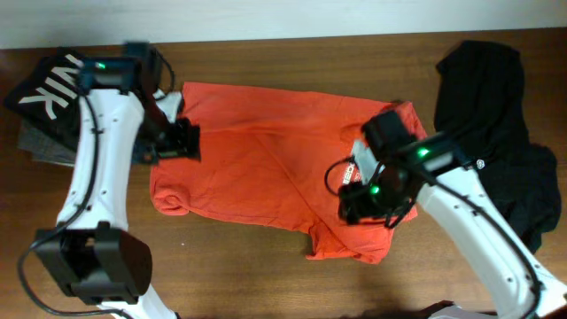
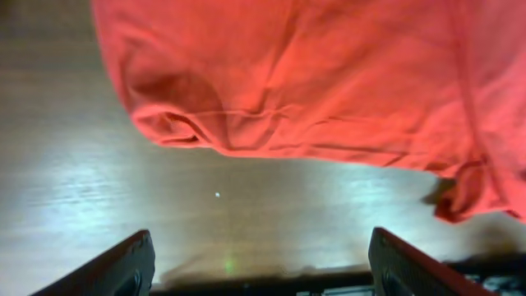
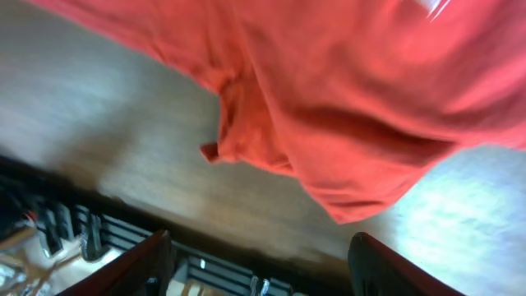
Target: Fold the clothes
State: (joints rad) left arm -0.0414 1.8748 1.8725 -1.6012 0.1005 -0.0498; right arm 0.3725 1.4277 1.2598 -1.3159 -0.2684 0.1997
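The red-orange T-shirt lies spread and wrinkled across the middle of the table, with a bit of white print by its right side. My left gripper hovers over its left edge, open and empty. In the left wrist view the shirt lies beyond the open fingers. My right gripper hovers over the shirt's right part, open and empty. In the right wrist view a folded corner of the shirt hangs ahead of the fingers. The larger black garment lies crumpled at the right.
A black top with white "NIK" letters lies on a grey garment at the far left corner. Bare wooden table shows in front of the shirt. The table's front edge shows in the right wrist view.
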